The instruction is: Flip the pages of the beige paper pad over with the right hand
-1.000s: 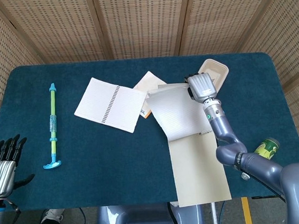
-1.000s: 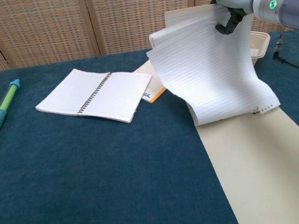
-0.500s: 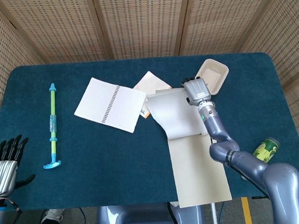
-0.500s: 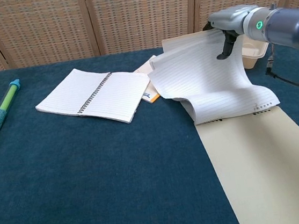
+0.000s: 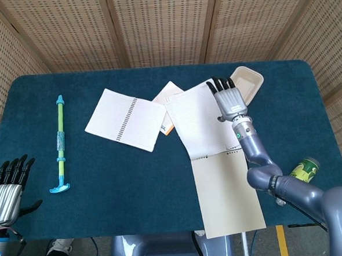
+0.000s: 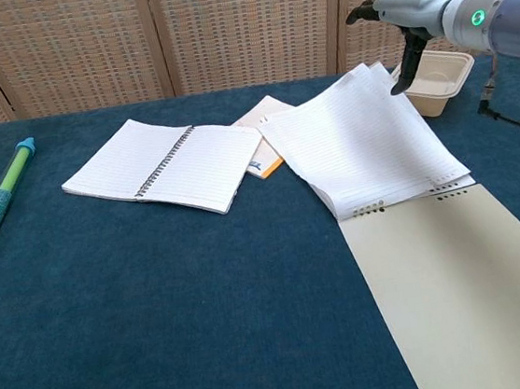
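- Head view: one paper pad (image 5: 209, 137), pages flipped back.
- One notebook (image 5: 126, 119), one tray (image 5: 247, 84), one can (image 5: 303, 169).
- Right hand (image 5: 229, 100) spread, empty; left hand (image 5: 9, 187) likewise.

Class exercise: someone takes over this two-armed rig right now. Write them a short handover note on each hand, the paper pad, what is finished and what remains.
Right hand: fingers spread, holding nothing, raised above the far edge of the flipped pages.
Left hand: open, idle off the table's near-left corner.
Beige paper pad: at the table's near right; lined pages lie folded over behind the binding, beige backing exposed.
Done: pages flipped and released.
Left: apparently only withdrawing the right arm.
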